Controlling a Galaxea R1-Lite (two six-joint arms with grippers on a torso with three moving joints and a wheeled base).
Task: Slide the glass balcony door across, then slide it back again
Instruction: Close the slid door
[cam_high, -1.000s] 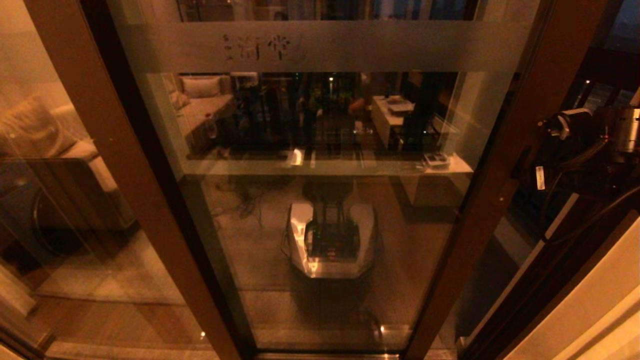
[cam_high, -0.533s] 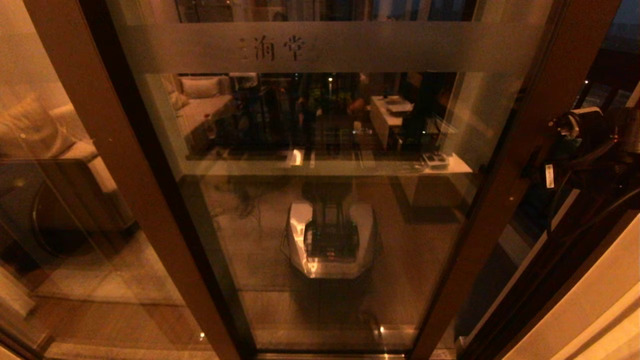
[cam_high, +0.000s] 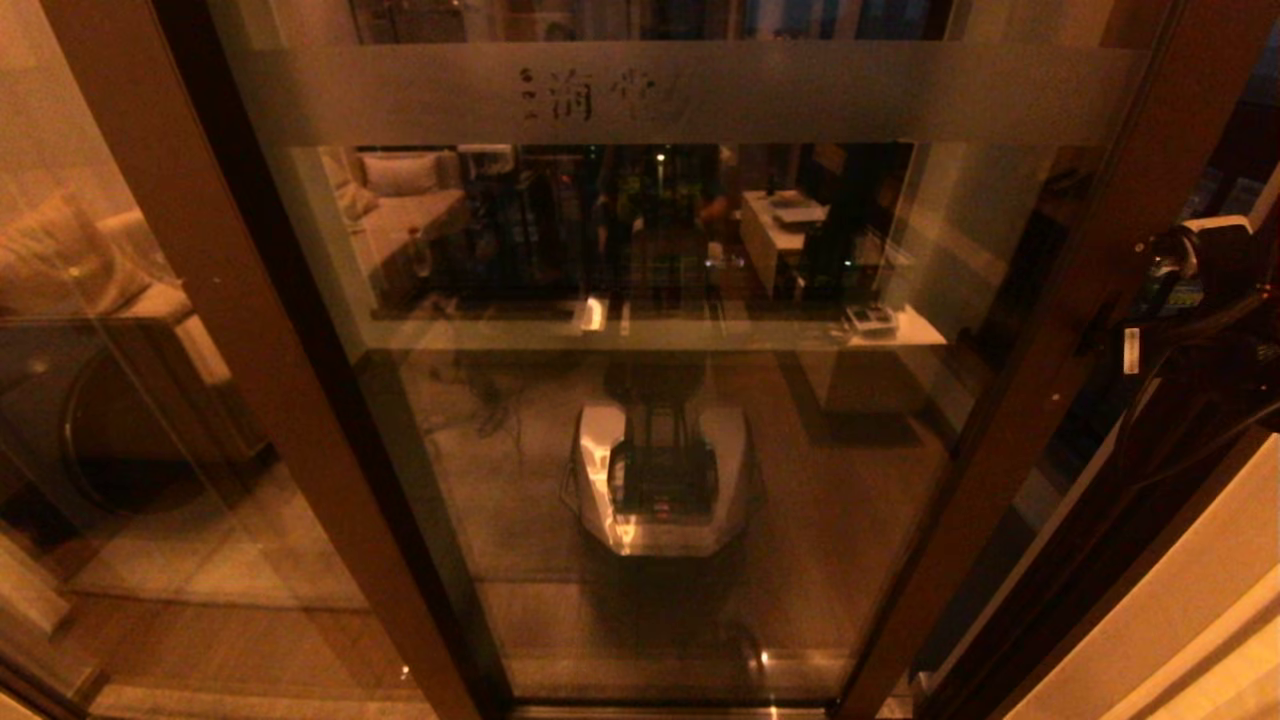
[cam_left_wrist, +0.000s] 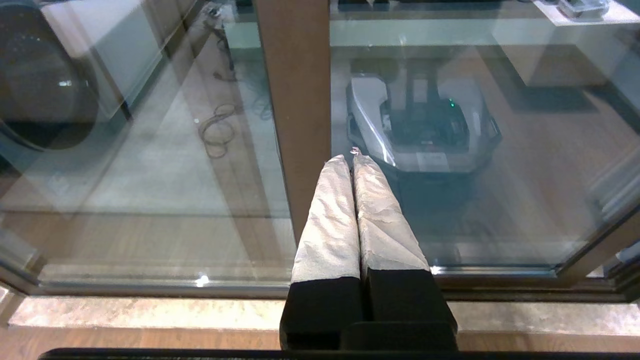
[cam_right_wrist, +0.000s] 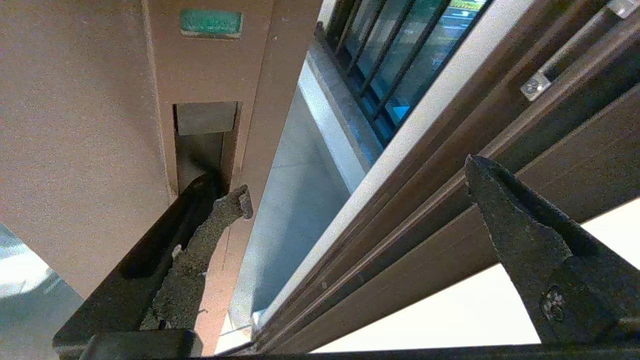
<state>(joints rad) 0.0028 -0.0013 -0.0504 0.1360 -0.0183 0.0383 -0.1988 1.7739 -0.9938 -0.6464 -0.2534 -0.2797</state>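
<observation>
Filling most of the head view, the door is seen as a tall glass panel in a reddish-brown frame, with a frosted band bearing etched characters at 12 o'clock. Its right stile runs from about 1 o'clock down to 5 o'clock, and a dark gap is left between that stile and the jamb at 4 o'clock. A wider brown post of the fixed panel crosses the view at 9 o'clock.

The right end effector is found at 3 o'clock in the head view, just beside the stile. In the right wrist view its fingers are spread wide: one finger is lodged in the recessed handle slot of the stile, while the other finger stands out over the jamb, apart from the door. Black window bars are seen through the gap.

The left end effector is parked low before the glass, its padded fingers pressed together with nothing between them.
</observation>
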